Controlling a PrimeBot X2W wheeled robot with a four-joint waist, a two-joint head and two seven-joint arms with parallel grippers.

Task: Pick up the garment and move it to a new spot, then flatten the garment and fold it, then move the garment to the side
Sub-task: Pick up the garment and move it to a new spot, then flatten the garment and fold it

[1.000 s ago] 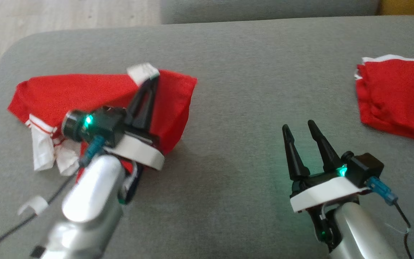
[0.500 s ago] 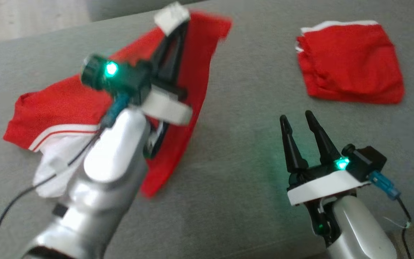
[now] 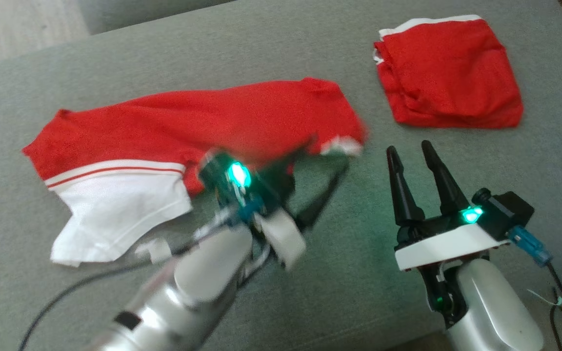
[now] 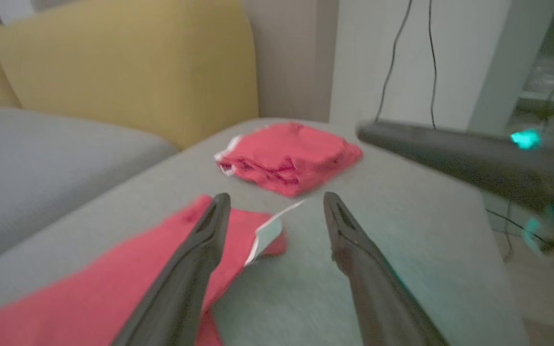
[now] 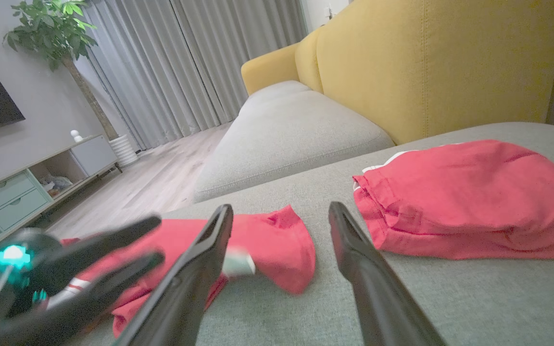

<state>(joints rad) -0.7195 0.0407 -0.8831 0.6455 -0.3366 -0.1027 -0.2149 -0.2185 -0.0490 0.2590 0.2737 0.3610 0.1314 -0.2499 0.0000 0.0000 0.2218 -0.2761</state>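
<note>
The left pincer is low over the grey cushion, blurred from where I stand, its two dark fingers spread well apart with nothing gripped between them. The garment, red with a white panel and a red stripe at one end, lies opened out on the cushion, stretching away to the left of that pincer. Its white-edged corner sits right at the fingertips. Looking along the left pincer's own fingers, that corner curls up off the cushion just past the gap between them, and the left-hand finger is over red cloth. I cannot tell whether either finger touches the fabric.

The right pincer is just to the right of the left one, also above the cushion. Its fingers are parted too, pointing away from the robot, and they hold nothing. The garment's white-edged corner is close to the left of its tips, apart from them.

Beyond the right pincer's fingertips, and clear of them, lies a folded red piece with a thin white edge along its far side. It rests flat on the same cushion, apart from the opened garment. Past it, farther ahead of the right pincer, rises a yellow backrest.
</note>
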